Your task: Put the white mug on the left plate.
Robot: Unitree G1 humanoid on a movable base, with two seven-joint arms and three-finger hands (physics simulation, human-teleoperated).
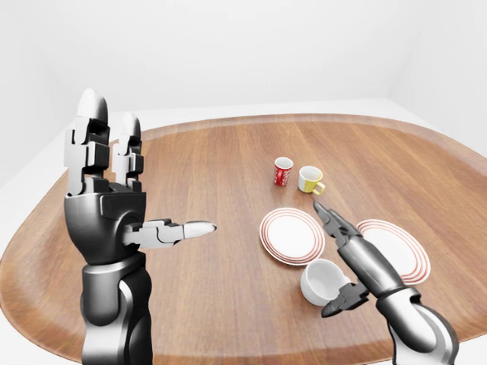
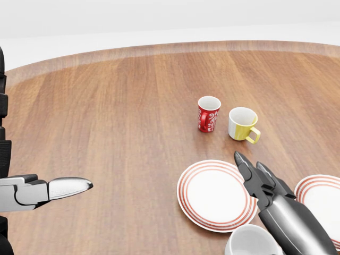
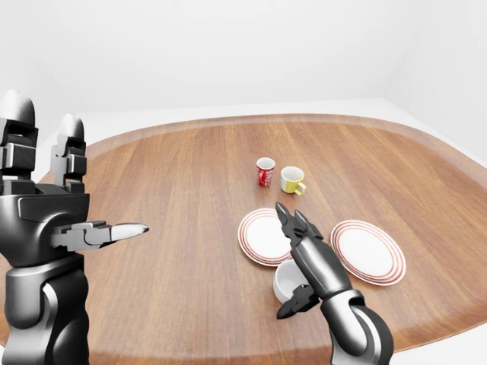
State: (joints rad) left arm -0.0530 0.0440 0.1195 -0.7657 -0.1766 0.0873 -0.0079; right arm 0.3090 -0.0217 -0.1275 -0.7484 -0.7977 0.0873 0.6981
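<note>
You are at the grasp step: the white mug (image 1: 323, 280) is not yet held and not yet on the left plate (image 1: 292, 236).

**Hand state**
- Right hand (image 1: 344, 258): fingers spread. Two fingers (image 1: 329, 219) point up and left in the left-eye view, at the right rim of the left plate; the thumb (image 1: 344, 297) is below and to the right of the mug. The mug sits in the gap between them. From these views you cannot tell whether any finger touches the mug wall.
- Left hand (image 1: 106, 190): raised at the left of the view, fingers extended, holding nothing, well apart from all task items.

**Mug position**
The mug stands upright on the wooden table (image 1: 198, 182), just below the left plate in the left-eye view, beside the plate's lower right rim.

**Next move**
Close the right-hand fingers round the mug body, confirm a firm grip, then lift and carry it up the view onto the plate centre. Avoid the right plate (image 1: 393, 249), the red mug (image 1: 282, 171) and the yellow mug (image 1: 310, 179).
</note>
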